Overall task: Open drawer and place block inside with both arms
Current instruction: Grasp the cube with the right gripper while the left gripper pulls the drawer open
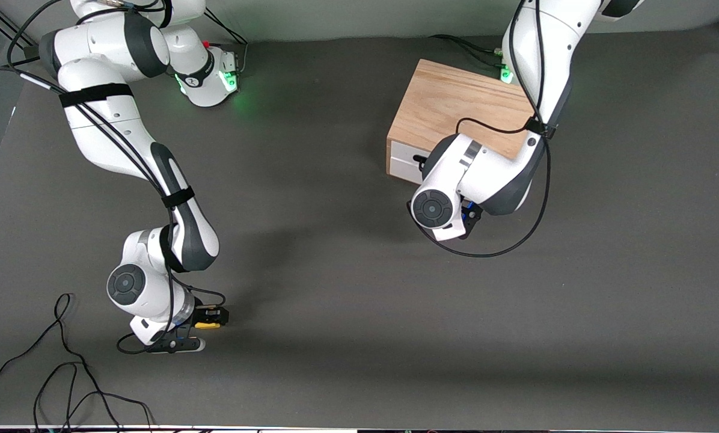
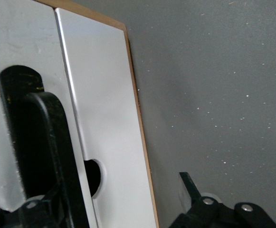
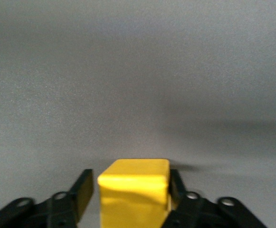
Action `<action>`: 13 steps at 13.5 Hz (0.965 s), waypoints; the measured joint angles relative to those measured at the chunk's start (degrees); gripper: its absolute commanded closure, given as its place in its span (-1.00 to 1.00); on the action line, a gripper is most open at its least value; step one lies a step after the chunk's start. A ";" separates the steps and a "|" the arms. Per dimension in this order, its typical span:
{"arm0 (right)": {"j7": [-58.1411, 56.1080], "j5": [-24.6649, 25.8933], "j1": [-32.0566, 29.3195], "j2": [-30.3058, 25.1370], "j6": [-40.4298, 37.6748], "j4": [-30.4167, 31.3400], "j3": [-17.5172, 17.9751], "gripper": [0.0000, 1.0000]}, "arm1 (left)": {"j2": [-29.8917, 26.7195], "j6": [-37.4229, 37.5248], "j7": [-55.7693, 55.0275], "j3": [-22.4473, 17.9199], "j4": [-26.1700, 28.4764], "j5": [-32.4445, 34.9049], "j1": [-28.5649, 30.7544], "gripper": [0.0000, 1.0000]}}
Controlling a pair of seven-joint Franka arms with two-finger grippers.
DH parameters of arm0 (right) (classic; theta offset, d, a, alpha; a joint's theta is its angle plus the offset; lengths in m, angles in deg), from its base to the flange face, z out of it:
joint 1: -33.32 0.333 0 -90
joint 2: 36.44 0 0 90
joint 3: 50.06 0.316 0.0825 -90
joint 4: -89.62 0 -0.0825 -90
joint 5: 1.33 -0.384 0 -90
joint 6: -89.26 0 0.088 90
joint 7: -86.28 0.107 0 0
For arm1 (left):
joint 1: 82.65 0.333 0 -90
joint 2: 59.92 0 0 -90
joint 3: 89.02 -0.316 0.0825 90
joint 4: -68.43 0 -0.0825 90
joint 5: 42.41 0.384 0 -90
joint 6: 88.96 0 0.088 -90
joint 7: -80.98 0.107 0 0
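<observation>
Gripping block (image 3: 134, 190), right claw (image 3: 130, 190)

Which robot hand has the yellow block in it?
The right hand, near the front camera: its fingers sit on both sides of the block. The left hand is at the drawer instead.

A dark grey felt-covered table (image 1: 347, 300) carries a light wood box cabinet (image 1: 455, 102) toward the left arm's end, close to that arm's base. Its white-fronted drawer (image 1: 403, 159) sits in the cabinet's front (pushed in flush). The left arm's black gripper (image 1: 469, 221) hangs just in front of the drawer, beside its black bar handle (image 2: 47, 156). Well apart, toward the right arm's end and nearer the front camera, a small yellow cube block (image 1: 208, 325) rests on the table at the right arm's black gripper (image 1: 212, 317).
</observation>
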 measured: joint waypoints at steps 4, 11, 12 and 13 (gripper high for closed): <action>0.02 0.00 0.00 -0.02 -0.03 -0.40 0.00 0.54 | -0.49 -4.05 -0.02 -0.23 -0.28 1.49 0.06 -0.93; 0.02 0.00 0.14 -9.70 -16.98 -2.89 0.05 0.59 | -1.47 -14.44 3.08 -0.87 -1.28 4.57 1.58 -0.93; 0.02 0.00 0.16 -12.35 -20.70 -2.91 0.06 0.59 | -1.80 -14.94 4.72 -0.88 -1.40 4.57 2.35 -0.93; 0.02 0.00 0.17 -14.89 -24.02 -2.91 0.06 0.59 | -2.06 -15.18 6.32 -0.92 -1.86 4.57 3.13 -0.93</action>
